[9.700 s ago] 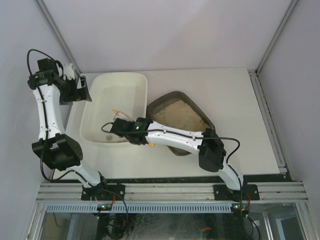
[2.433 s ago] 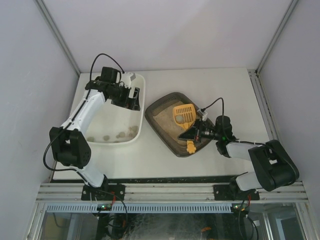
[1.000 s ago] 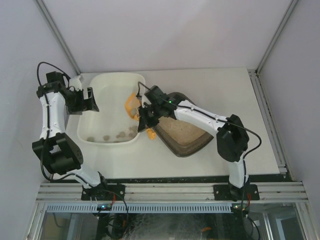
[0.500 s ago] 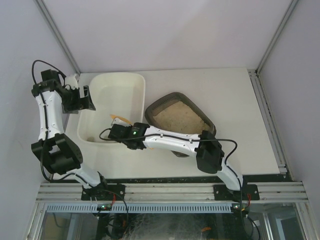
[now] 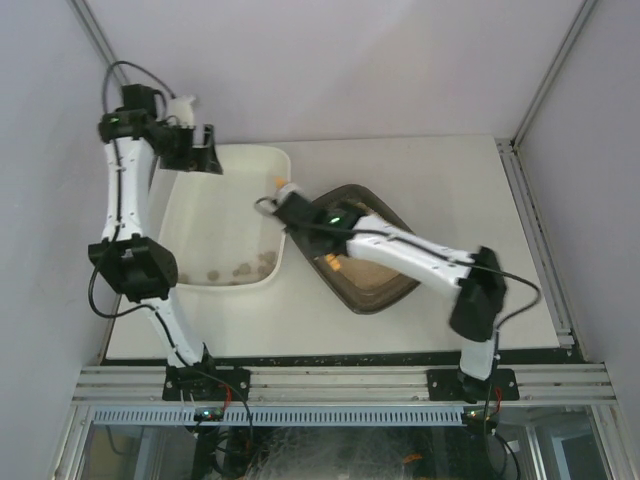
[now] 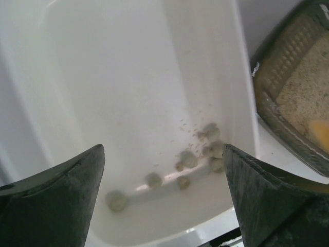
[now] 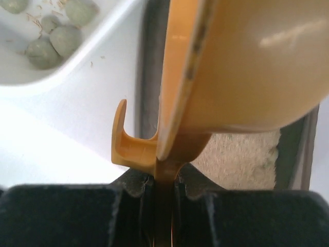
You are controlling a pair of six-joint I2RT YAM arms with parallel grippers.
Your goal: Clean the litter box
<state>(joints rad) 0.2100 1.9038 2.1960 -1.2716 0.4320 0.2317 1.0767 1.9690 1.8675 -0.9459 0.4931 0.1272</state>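
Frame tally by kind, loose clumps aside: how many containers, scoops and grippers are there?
Containers: 2 (litter box, white tub)
Scoops: 1 (yellow scoop, clamped by its handle in the right gripper)
Grippers: 2 (left gripper, open; right gripper, shut on the scoop)
Total: 5

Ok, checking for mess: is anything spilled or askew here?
The litter box sits rotated, not square to the white tub. The clumps lie inside the tub, none visibly outside it.
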